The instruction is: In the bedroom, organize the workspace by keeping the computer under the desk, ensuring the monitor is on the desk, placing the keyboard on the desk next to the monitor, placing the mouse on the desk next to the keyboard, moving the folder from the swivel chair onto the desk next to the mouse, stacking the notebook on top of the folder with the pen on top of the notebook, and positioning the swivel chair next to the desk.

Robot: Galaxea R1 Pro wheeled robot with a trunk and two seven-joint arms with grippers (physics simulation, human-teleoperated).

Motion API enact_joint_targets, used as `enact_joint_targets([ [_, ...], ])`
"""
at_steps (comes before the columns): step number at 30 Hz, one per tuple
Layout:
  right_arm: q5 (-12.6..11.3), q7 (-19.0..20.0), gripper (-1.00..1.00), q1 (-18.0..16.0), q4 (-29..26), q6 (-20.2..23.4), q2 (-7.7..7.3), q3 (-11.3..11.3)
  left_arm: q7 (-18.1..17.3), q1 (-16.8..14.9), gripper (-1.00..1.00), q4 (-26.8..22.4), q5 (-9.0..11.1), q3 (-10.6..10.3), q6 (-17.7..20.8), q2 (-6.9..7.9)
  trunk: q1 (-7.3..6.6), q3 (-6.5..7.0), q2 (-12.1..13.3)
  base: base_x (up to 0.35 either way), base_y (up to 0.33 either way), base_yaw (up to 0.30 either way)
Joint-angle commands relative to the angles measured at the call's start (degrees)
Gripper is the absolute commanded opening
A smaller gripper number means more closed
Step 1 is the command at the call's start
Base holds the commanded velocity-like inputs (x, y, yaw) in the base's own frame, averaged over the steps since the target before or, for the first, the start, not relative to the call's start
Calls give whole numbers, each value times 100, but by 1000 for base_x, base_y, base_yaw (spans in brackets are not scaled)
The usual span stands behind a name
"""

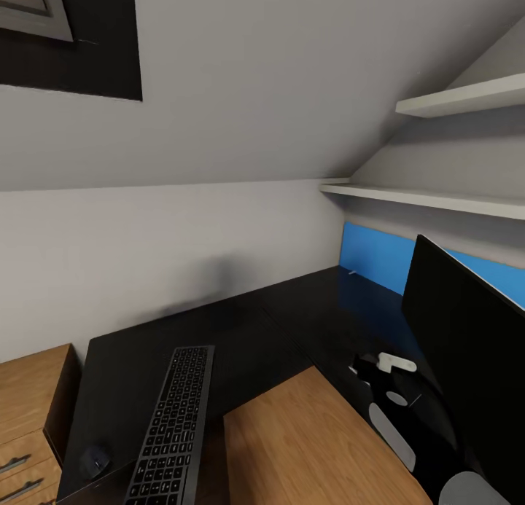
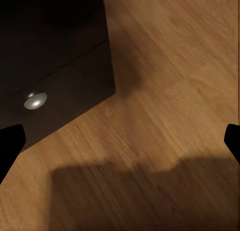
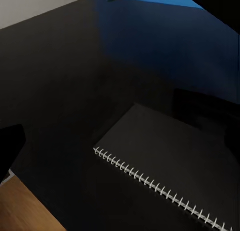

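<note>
The black L-shaped desk point(image 1: 240, 337) fills the corner. On its left wing lie the dark grey keyboard point(image 1: 175, 425) and, beside it, the small black mouse point(image 1: 95, 461). The black monitor point(image 1: 467, 352) stands at the right. Behind it a bright blue panel runs along the desk's back edge, with a small pale bracket point(image 1: 352, 272) at its foot. My right gripper point(image 3: 122, 141) hangs open just above the spiral-bound dark notebook point(image 3: 170, 156) lying on the desk. My left gripper point(image 2: 120, 141) is open over the floor by the desk's drawer unit point(image 2: 55, 56).
A light wooden chest point(image 1: 29, 417) stands left of the desk. Two white shelves point(image 1: 437, 197) jut out under the sloped ceiling at the right. Wood floor point(image 1: 306, 447) fills the desk's inner corner. A round silver knob point(image 2: 35, 100) shows on the drawer unit.
</note>
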Motion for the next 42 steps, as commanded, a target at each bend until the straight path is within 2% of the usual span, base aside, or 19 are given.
enact_joint_targets([
  [1,-49,-43,100,-7,-7,-14,-9,26,46,-8,100,-2,60,-51,-26,-28,0,-8,-5,0,0,0],
  [6,-49,-48,100,-7,-11,-21,-9,7,67,-8,100,-114,2,-97,79,-244,0,-8,-5,0,0,0],
  [9,-49,-49,100,-7,-11,-17,-9,0,80,-8,100,-524,-211,-176,485,-275,0,-8,-5,0,0,0],
  [11,-49,-49,100,-7,-11,-15,-9,0,85,-8,100,-829,-307,-203,879,-275,0,-8,-5,0,0,0],
  [13,-49,-50,100,-7,-11,-14,-9,-4,83,-8,100,-1398,-375,-241,1557,-275,0,-8,-5,0,0,0],
  [18,-49,-50,100,-7,-12,-14,-9,7,78,-8,100,-2309,-401,-262,2282,-275,0,-8,-5,0,0,0],
  [19,-49,-55,100,-7,-12,-8,-9,19,68,-8,100,-2780,-401,-264,2726,-275,0,-8,-5,0,0,0],
  [23,-49,-63,100,-7,-12,-6,-9,22,58,-8,100,-3392,-400,-266,3366,-275,0,-8,-5,0,0,0],
  [25,-49,-62,100,-7,-12,-5,-9,22,57,-8,100,-3570,-400,-266,3488,-275,0,-8,-5,0,0,0],
  [27,-49,-60,100,-7,-12,-5,-9,26,55,-8,100,-3957,-395,-266,3640,-275,0,-8,-5,0,0,0],
  [30,-49,-59,100,-7,-12,-5,-4,28,56,-8,100,-4292,-392,-266,3698,-275,0,-8,-5,0,0,0],
  [42,-45,-59,100,-7,-12,-9,0,29,85,-8,100,-4737,-402,-261,3702,-275,0,-8,-5,0,0,0],
])
